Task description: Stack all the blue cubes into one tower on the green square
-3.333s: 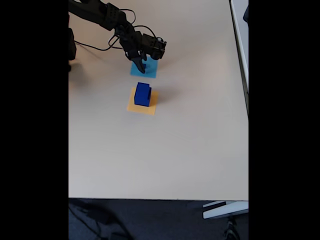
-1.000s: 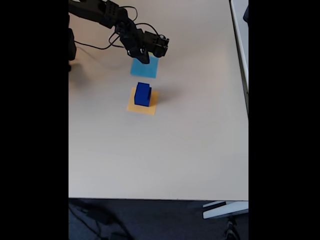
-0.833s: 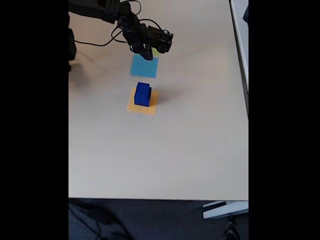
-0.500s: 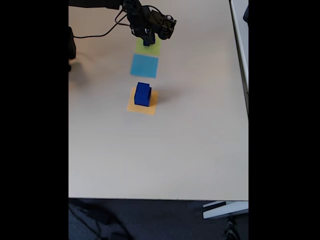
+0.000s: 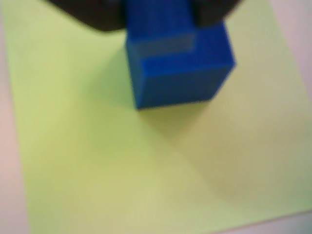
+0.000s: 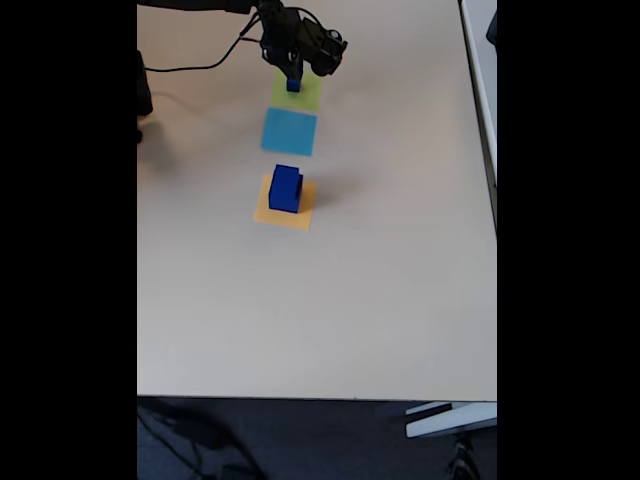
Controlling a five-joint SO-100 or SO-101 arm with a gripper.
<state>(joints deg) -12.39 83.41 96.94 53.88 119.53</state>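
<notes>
Start near the front of the fixed view: your tabletop [image 6: 330, 320] is bare there. Then comes the orange square [image 6: 285, 203] with the larger blue cubes [image 6: 285, 188] stacked on it, what looks like a smaller one riding on a bigger one. Judge them as hard, glossy, light blocks; slick faces, so take them by two opposite flat sides, low enough to grip the piece you actually want. A cube has no long axis, so just square the claw to its faces; this stack sits slightly turned against the patch edges.

Next back, the light-blue square [image 6: 289, 131], nothing on it.

Farthest, the green square [image 6: 297, 92], and here's your action: the claw [image 6: 293, 76] is clamped on a small blue cube [image 6: 293, 86] right over it. In the wrist view that small blue cube [image 5: 180, 73] is pinched at the top between dark fingers [image 5: 92, 14], edges skewed against the green square [image 5: 122, 170]. Whether it's touching the paper, you can't tell from this blur.
</notes>
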